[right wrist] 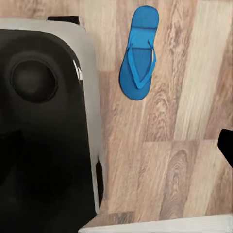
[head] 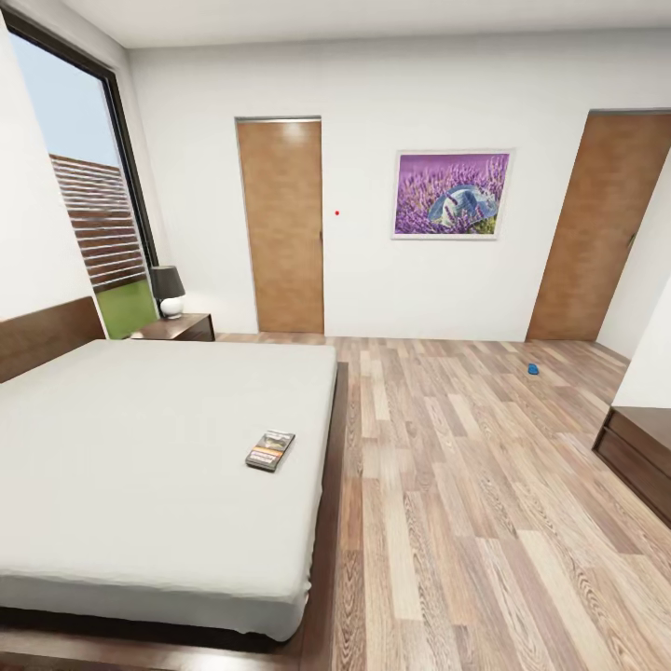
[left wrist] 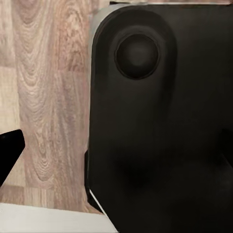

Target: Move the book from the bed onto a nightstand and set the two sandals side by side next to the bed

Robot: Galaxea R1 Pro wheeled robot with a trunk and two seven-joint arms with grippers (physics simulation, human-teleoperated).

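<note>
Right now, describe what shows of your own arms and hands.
The left fingertip and right fingertip are plain black, tapering wedges. Beside each sits a large matt black rounded panel, apparently part of the robot's body, with a round recess and a pale grey edge. I can make out no cables or markings on them.

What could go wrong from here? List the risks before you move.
1. One sandal lies on the floor right by the robot's dark base; driving off could run over or push it.
2. The other sandal lies far across the floor near the right door, so the pair needs two separate fetches.
3. The book lies inward from the bed's edge, and the dark frame juts out, so reaching it may be awkward.
</note>
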